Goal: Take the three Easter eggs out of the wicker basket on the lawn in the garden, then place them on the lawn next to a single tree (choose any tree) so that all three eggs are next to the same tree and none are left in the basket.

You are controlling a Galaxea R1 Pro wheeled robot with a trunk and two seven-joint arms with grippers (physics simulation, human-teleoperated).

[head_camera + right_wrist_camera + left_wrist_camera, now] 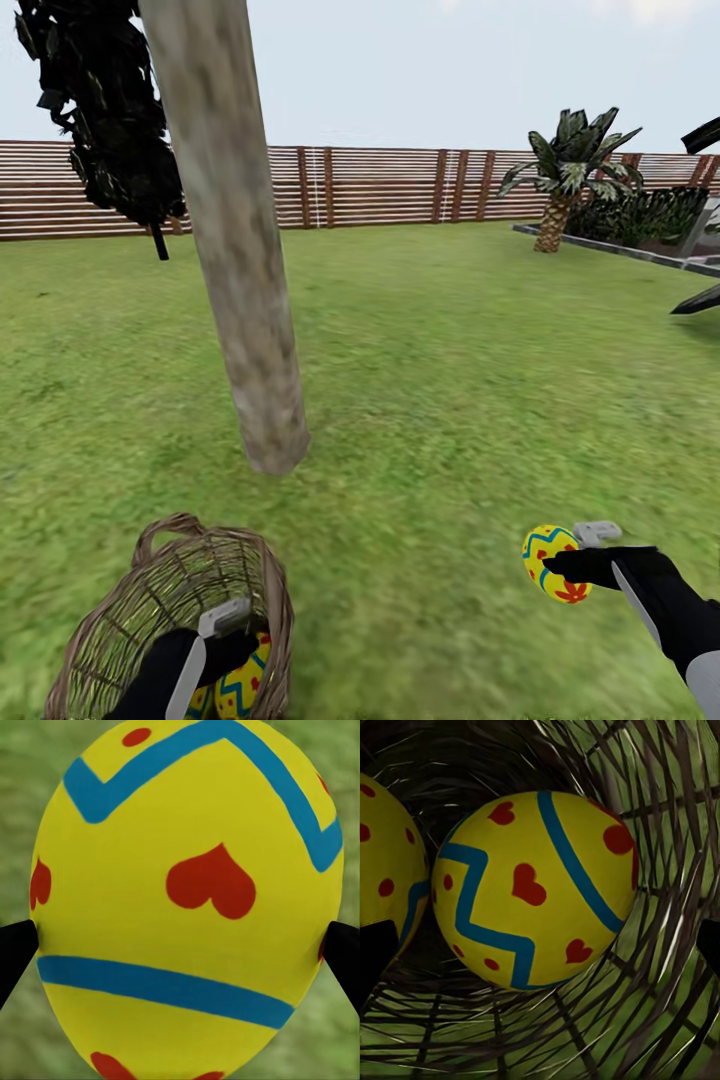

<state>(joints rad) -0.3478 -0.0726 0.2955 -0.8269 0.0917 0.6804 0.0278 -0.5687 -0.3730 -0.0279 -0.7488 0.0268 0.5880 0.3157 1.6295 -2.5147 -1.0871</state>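
So right now the right hand (pixel 568 563) is clenched on one Easter egg (pixel 553 563), holding it up over the lawn (pixel 450 380) off to the right of the tree (pixel 240 250). In the right wrist view the two dark fingertips (pixel 15 952) press on either side of the egg with grass behind it, so that grip looks solid.

The left hand (pixel 225 640) is down inside the wicker basket (pixel 150 600), which is lying tipped over on the grass just in front of the trunk. Its wrist view shows two eggs still in there: one dead centre (pixel 536 889) and another one (pixel 386 862) beside it. The fingertips (pixel 375 952) sit wide at the edges of that view and aren't touching either egg, so I'd call that hand released, lined up for a grab but not on anything yet.

How I'd do it well from here:

- Right arm: bring the egg in toward the base of the trunk and go low before letting go. Eggs roll, so dropping from height probably sends it wandering off.
- Left arm: push in a bit further so the centred egg sits properly between the fingers, then close across its middle. Too near the tip and it'll likely squirt out.
- Watch the wicker. Fingers could snag the weave and drag the basket along.
- Set all eggs on the same side of the trunk, with a little space between them.
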